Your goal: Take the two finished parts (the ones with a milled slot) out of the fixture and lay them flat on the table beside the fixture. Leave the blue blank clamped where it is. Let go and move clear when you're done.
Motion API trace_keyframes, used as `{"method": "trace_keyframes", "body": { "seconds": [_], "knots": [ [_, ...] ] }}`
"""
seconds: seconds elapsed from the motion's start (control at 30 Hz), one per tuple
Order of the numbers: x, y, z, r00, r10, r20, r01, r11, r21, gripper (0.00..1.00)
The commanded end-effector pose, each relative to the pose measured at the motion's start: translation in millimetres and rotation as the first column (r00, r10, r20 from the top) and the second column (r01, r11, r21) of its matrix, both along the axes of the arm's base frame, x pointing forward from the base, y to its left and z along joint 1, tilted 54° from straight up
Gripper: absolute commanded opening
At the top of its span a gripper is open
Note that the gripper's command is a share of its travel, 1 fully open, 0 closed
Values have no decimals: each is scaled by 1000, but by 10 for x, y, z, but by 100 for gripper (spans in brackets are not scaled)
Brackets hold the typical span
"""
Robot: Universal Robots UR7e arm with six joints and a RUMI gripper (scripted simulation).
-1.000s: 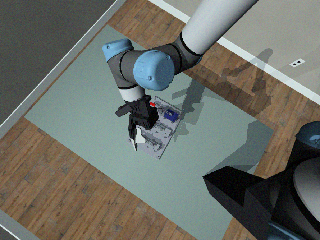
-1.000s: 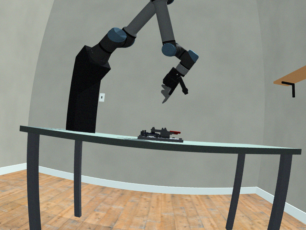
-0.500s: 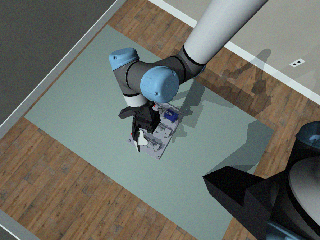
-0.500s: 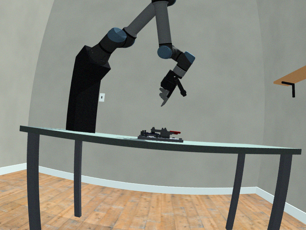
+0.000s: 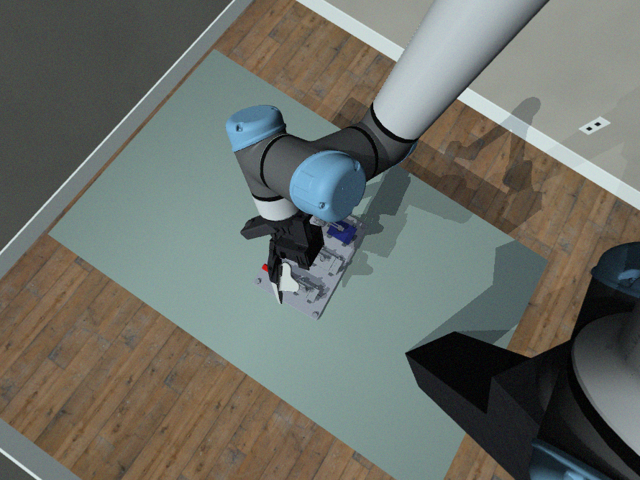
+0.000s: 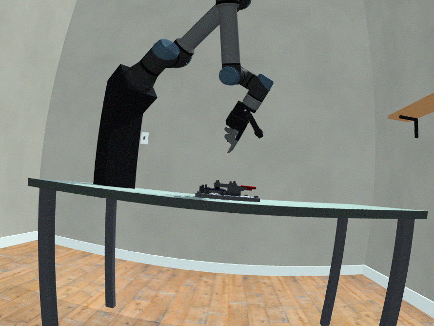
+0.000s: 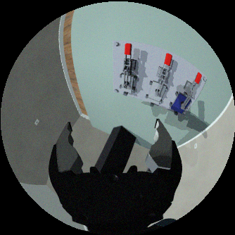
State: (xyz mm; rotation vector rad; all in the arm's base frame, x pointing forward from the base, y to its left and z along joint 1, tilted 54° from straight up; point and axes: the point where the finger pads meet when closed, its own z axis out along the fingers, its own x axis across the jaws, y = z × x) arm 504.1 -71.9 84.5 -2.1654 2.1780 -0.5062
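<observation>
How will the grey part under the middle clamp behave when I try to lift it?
The middle part looks like a small rigid metal block, so probably stiff, unlikely to roll. Its red-handled clamp seems closed, so it likely won't budge until released. The open gripper hangs well above.

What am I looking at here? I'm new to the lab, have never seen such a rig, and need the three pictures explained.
It is a single robot arm on a black pedestal, standing on a table. One picture looks down from above, one looks from the side of the room, and one comes from a camera at the wrist, looking past the fingers.

On the table lies a grey fixture plate with three clamps with red handles. One clamp holds a blue blank; the other two hold grey parts, too small to make out.

The gripper hangs above the fixture, open and holding nothing.
</observation>
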Motion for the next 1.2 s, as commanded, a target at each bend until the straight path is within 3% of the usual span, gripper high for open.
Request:
{"method": "trace_keyframes", "body": {
  "seconds": [0.0,0.53,0.83,1.17],
  "knots": [
    [31,-99,-98,999,-3,37,5,999,-32,100],
    [42,-96,-83,999,-3,40,4,999,-33,100],
    [37,-309,-222,991,-11,132,26,993,-116,100],
    [38,-303,-222,991,-9,132,25,993,-116,100]
  ]
}}
